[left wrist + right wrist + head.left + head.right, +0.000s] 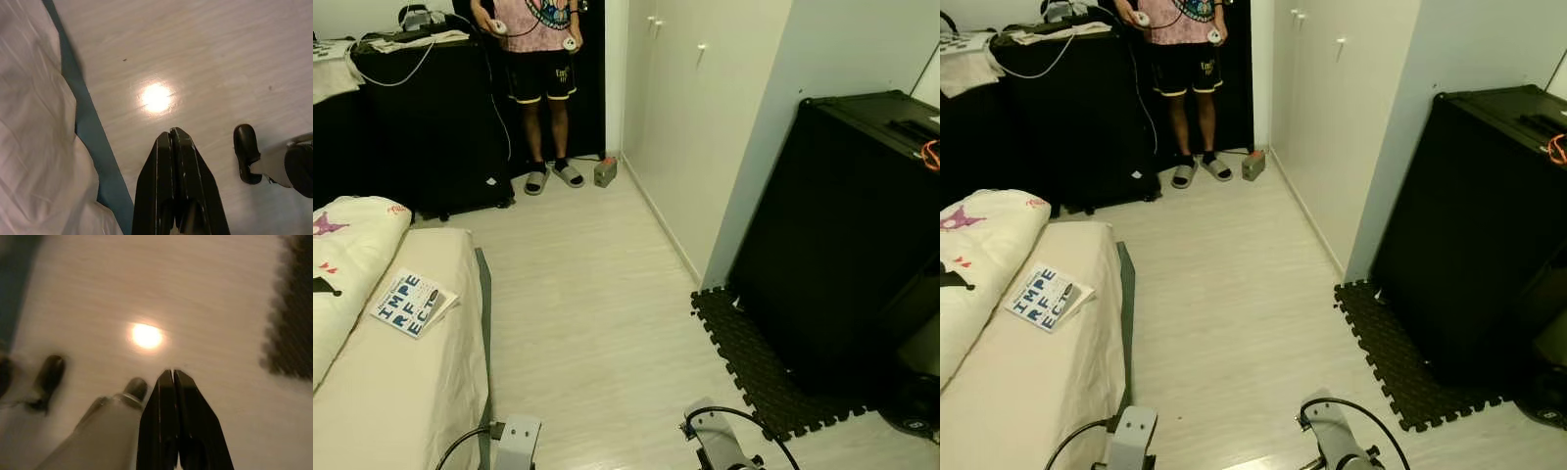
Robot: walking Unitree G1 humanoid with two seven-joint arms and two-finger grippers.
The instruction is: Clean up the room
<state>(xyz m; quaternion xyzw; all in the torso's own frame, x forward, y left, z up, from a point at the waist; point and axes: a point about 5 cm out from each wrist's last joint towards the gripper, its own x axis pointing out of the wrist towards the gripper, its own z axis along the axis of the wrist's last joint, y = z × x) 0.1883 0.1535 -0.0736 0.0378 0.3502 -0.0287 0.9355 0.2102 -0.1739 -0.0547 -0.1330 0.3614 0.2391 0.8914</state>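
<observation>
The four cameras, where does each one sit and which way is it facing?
Left eye: on the head, looking forward and down at floor, bed, book, a person; both arms at bottom.
Right eye: same scene, slightly shifted.
Left wrist: down past the shut left gripper at floor, bed edge.
Right wrist: down past the shut right gripper at floor, mat.

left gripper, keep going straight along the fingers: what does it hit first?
Most likely bare floor. The left gripper is shut and points down at the pale wood planks, just beside the bed sheet and its teal edge strip. Nothing lies between, though depth is hard to judge.
</observation>
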